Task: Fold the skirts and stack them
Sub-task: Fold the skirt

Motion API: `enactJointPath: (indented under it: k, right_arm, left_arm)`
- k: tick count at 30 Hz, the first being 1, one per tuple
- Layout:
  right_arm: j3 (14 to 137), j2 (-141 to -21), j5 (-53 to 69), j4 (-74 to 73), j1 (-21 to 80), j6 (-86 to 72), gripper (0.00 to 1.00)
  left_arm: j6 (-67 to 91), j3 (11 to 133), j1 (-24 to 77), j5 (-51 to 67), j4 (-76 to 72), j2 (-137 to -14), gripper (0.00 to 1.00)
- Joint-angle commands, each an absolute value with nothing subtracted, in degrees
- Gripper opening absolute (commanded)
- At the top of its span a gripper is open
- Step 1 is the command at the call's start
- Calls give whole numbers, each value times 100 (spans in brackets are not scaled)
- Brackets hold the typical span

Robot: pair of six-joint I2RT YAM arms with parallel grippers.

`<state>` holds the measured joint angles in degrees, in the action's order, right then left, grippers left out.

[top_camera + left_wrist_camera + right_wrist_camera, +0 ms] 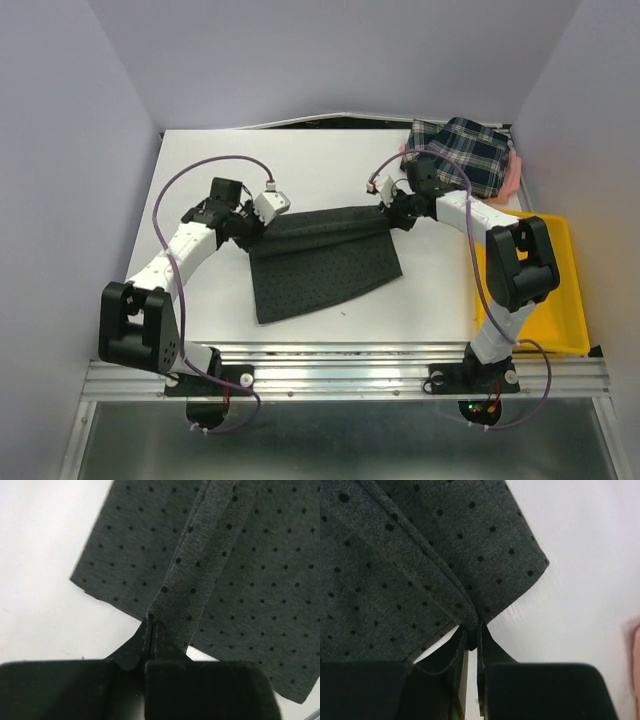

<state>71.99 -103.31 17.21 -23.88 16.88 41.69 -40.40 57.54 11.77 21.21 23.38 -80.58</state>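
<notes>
Left claw [258,220] was closed on the left side of the black skirt [322,262]. Its wrist view showed the jaws pressed together on a raised ridge of dotted cloth, with more of the same skirt lying flat on the white worktop [300,160] beneath.

Between the arms, the skirt sat mid-worktop. The cloth short of its far edge was drawn up into a band running left to right from one claw to the other, and the wider body spread from that band toward the near side. The near hem lay on the surface, slanting a little, with its right end farther than its left.

Right claw [392,213] was likewise clamped on the skirt's right side, a thin fold of cloth caught between its closed jaws in its own wrist view. Each arm held the edge on its own side, so neither was the nearer one. The held band was the long axis, and the rest of the skirt lay to the near and far sides of both claws. By my reading, a fold would turn on carrying that band evenly toward the near hem, both claws keeping level.

Farther right, the plaid skirt [462,150] rested at the far right corner on the pink skirt [513,176]. The tray [556,330] lay along the right edge, well apart from the black skirt.
</notes>
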Motion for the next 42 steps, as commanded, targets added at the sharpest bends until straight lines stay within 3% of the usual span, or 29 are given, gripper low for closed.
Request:
enactJointPath:
  k: [1, 8, 14, 23, 32, 33, 34, 35, 36, 37, 39, 42]
  right_arm:
    - [6979, -10160, 1573, -2311, 1573, 4333, 1]
    - [7013, -10512, 1547, -2338, 1573, 4105, 1]
    - [7478, -10424, 1521, -2399, 1573, 3946, 1]
    - [7638, -9705, 1766, -3014, 1573, 4147, 1]
    - [6602, -8904, 1793, -3453, 1687, 4877, 1]
    - [6522, -8869, 1802, -3524, 1687, 4948, 6]
    - [6443, -8816, 1810, -3594, 1687, 5192, 20]
    - [6355, -8798, 1819, -3786, 1748, 5290, 40]
    - [6137, -8746, 1802, -3840, 1749, 5361, 66]
    - [6022, -8684, 1767, -3858, 1749, 5405, 100]
    - [5915, -8438, 1688, -3963, 1749, 5572, 100]
    - [6116, -8113, 1828, -4271, 1749, 5520, 100]
  left_arm:
    - [-3947, 5204, 1344, 1486, 2110, -8146, 0]
    - [-3411, 5255, 1354, 1362, 1635, -9148, 0]
    - [-3454, 5897, 1336, 1415, 1810, -9106, 0]
    - [-4111, 6504, 1345, 1713, 3196, -8150, 0]
    - [-4842, 5731, 1757, 1977, 4472, -6997, 0]
    - [-4895, 5643, 1801, 2047, 4578, -6848, 0]
    - [-4965, 5442, 1915, 2117, 4710, -6786, 1]
    - [-4975, 5336, 1977, 2153, 4763, -6724, 17]
    - [-4992, 5265, 2030, 2223, 4851, -6680, 36]
    - [-5027, 5169, 2100, 2380, 4912, -6549, 89]
    - [-5062, 5142, 2118, 2531, 5053, -6242, 98]
    - [-5045, 5168, 2118, 2505, 4993, -5916, 98]
